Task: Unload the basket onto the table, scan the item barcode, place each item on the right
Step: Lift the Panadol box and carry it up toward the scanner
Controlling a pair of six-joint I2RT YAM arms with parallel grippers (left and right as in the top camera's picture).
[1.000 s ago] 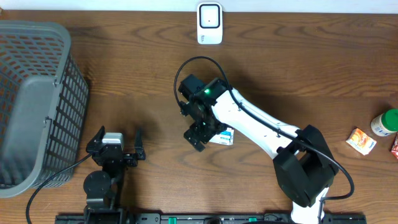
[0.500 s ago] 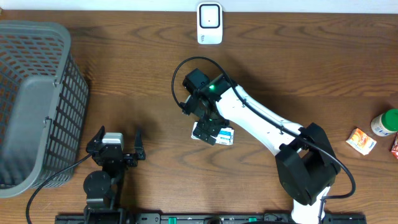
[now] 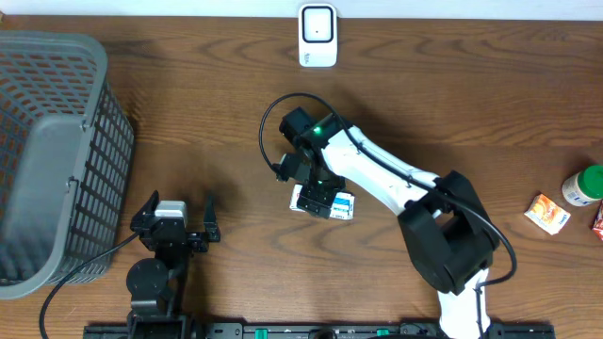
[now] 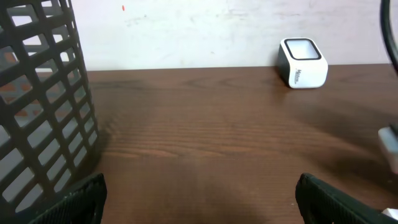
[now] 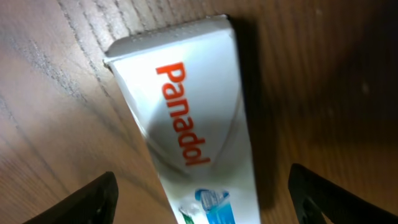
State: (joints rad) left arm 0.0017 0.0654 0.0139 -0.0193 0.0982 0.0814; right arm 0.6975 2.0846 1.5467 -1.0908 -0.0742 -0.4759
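Note:
The item is a white Panadol box (image 3: pixel 341 205) with red lettering and a blue mark, lying flat on the wooden table near the middle. My right gripper (image 3: pixel 317 199) points down over the box's middle. In the right wrist view the box (image 5: pixel 186 118) fills the space between the dark fingertips (image 5: pixel 93 199), with a strip of table showing on each side, and the right gripper (image 5: pixel 202 193) is open. The white barcode scanner (image 3: pixel 317 36) stands at the table's far edge. My left gripper (image 3: pixel 181 203) rests open at the front left, holding nothing.
A grey slotted basket (image 3: pixel 47 141) fills the left side, close to the left arm. At the right edge lie an orange packet (image 3: pixel 547 212), a green-capped bottle (image 3: pixel 584 185) and a red item (image 3: pixel 598 222). The scanner (image 4: pixel 303 62) also shows in the left wrist view.
My right gripper has turned and come down over the box, with the jaws now straddling it and slightly narrower. The left arm has not moved.

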